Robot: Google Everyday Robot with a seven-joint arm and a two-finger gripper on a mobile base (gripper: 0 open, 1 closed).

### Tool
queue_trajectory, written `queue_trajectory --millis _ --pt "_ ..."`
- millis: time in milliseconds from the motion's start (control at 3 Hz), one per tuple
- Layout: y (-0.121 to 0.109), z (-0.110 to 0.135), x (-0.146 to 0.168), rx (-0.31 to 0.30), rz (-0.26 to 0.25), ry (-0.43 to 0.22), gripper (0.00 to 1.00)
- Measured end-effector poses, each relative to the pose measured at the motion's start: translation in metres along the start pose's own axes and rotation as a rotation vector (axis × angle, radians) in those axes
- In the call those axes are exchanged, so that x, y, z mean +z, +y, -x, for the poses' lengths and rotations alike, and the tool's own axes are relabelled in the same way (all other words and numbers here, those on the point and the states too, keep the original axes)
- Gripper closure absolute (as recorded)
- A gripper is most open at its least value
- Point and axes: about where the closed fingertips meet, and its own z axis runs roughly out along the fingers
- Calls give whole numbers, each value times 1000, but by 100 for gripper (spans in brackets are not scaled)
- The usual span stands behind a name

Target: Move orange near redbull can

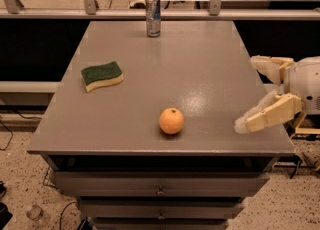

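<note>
Tabletop (200, 64) — orange (171, 120), upright redbull can (153, 16) — end effector (247, 94) splayed at right edge

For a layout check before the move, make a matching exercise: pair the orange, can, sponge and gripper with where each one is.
Things:
1 orange
2 can
3 sponge
4 gripper

Places:
A far edge of the table
B at the right edge, fingers open
C near the front edge
D left side

Pairs: 1-C, 2-A, 3-D, 4-B
</note>
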Motion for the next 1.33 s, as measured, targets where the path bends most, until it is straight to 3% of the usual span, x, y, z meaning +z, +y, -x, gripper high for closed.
queue_trajectory --millis 667,1333 --pt "12 -6 49 -37 30 -42 0" --pt "29 -24 95 -29 77 -86 0"
